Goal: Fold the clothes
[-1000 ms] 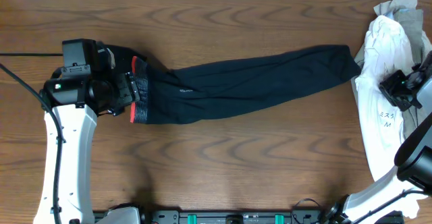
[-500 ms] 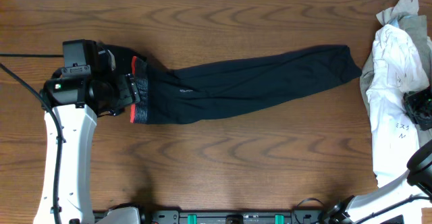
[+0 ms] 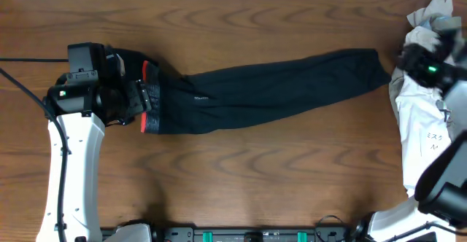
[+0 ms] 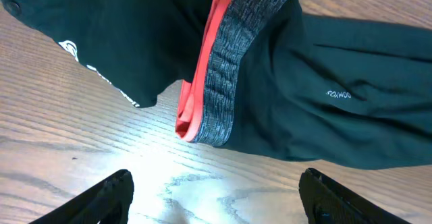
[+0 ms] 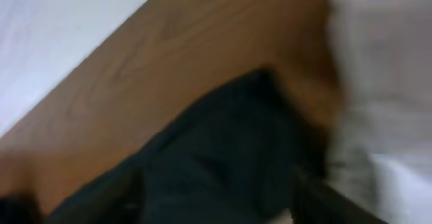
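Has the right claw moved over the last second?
Yes. The right claw has shifted up the white garment toward the table's far edge, nearer the black trousers' hem.

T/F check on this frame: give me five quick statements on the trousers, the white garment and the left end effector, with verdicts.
1. The trousers lie stretched along the table, waistband nearest the left end effector. True.
2. The left end effector is shut on the waistband. False: it is open, with only bare wood between its fingers.
3. A white garment lies at the table's right edge. True.
4. The trousers are folded into a compact square. False: they lie as one long strip.
5. The waistband is blue. False: it is grey edged with red.
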{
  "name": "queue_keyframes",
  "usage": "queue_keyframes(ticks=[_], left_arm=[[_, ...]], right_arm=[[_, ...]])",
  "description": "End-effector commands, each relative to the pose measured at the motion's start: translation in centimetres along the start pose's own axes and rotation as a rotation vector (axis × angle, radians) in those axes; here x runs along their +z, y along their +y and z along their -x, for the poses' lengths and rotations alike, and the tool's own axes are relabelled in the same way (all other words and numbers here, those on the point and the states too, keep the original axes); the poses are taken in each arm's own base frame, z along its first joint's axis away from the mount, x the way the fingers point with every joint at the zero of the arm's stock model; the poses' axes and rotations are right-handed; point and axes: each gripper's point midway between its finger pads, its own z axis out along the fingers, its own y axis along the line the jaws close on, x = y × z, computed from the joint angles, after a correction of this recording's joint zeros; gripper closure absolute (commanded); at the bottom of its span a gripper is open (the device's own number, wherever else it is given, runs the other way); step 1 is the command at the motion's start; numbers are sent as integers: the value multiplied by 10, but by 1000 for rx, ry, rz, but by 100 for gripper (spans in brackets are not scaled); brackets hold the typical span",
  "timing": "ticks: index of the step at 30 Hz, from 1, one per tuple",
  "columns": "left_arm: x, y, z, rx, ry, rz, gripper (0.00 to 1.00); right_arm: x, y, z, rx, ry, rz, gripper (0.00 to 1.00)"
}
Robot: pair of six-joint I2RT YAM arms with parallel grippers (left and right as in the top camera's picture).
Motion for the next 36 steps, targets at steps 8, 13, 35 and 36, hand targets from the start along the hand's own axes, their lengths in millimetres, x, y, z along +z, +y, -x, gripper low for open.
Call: queue_keyframes(ticks=[8,13,35,36], left_arm=[[-8,-2,5,11,-19,-13,20],[-8,-5,5,11,-19,-28,20],[-8,-9,4,12,-16,-49,20],[-8,-9,4,12,-16,-49,20]], right_arm=[[52,-28,4,-142,-53,-153,21],[64,-39,-2,-129,-37,-160,20],[103,-53,-69,-81,170,-180,36],[104,-53,-72,-80,178,-185,39]])
